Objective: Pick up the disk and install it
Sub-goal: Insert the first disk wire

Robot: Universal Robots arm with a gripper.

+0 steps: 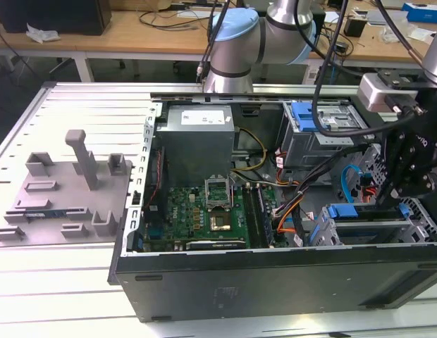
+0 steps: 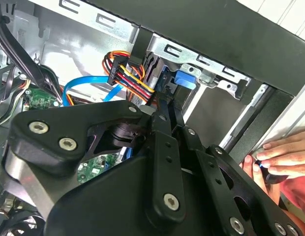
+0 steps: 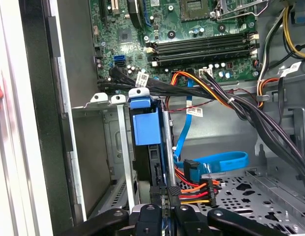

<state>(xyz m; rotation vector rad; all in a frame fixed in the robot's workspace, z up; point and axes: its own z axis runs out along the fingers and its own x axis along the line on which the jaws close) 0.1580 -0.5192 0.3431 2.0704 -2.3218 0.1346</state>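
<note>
The disk (image 3: 145,128) stands on edge in the drive cage at the corner of the open computer case (image 1: 275,282), its blue bracket facing out. In the second wrist view the disk's blue bracket (image 2: 184,78) sits under the cage's metal rail. My gripper (image 3: 167,191) hangs right over the disk's near end with its two black fingers close together, shut; the tips are at the disk's edge beside the orange and yellow power plug. In the exterior view the gripper (image 1: 409,183) is inside the case at that view's right, above the blue-edged disk (image 1: 349,211).
A person's hands are outside the case, by the table. Blue data cable (image 3: 211,162) and cable bundles (image 3: 216,98) lie close to the gripper. The motherboard (image 1: 204,211), grey power supply (image 1: 197,137) and a second blue-bracketed bay (image 1: 306,116) are inside. A grey fixture (image 1: 63,190) lies outside.
</note>
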